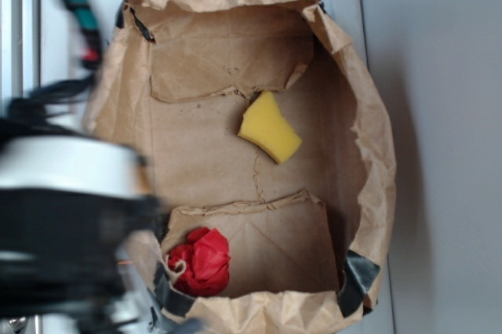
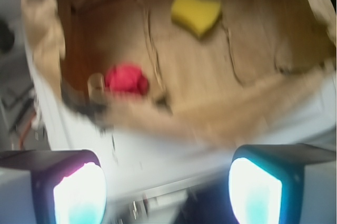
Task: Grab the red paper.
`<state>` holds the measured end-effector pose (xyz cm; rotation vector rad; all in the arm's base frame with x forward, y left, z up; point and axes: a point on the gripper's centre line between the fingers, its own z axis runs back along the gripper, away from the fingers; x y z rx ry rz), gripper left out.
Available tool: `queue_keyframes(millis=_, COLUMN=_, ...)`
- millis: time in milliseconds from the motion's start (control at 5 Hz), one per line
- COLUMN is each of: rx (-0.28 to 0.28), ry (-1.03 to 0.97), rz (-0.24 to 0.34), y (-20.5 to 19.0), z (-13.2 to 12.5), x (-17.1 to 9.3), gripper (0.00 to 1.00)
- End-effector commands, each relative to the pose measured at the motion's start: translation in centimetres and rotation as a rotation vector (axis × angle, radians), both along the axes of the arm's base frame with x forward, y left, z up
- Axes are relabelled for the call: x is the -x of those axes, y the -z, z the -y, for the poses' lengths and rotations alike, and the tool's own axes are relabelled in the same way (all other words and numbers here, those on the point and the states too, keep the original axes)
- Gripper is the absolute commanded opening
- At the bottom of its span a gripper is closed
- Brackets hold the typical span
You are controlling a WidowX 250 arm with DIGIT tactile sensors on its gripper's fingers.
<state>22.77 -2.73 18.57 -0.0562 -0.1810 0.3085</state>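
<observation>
The brown paper bag [image 1: 369, 161] is lying open, and the tool [image 2: 167, 184] is hanging outside its rim, pads [image 2: 79, 195] spread wide, gripping nothing. The yellow sponge [image 1: 269, 128] is sitting mid-floor. The red paper [image 1: 201, 261] is resting in a bag corner, roundish, showing no clear long axis.

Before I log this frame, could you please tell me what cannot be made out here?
- Gripper: wrist view cuts off the fingers at the bottom edge; exterior view shows only a blurred arm.
- Red paper: its wrist-view outline is motion-blurred.
- Brown paper bag: its near wall is smeared in the wrist view.
</observation>
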Motion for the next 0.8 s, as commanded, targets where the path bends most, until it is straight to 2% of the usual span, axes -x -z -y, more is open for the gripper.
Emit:
queue_keyframes(millis=0, rx=0.015, ry=-0.12, rz=0.032, y=0.8, z=-3.4, x=-4.8, gripper=1.0)
queue_keyframes(millis=200, rx=0.027, ry=-0.183, rz=0.048, y=2.9, z=-3.2, x=-5.4, gripper=1.0)
queue_keyframes(millis=400, rx=0.04, ry=-0.237, rz=0.056, y=4.0, z=-2.0, x=-4.6, gripper=1.0)
queue_keyframes(millis=600, rx=0.028, ry=-0.3, rz=0.028, y=6.5, z=-1.0, x=-2.3, gripper=1.0)
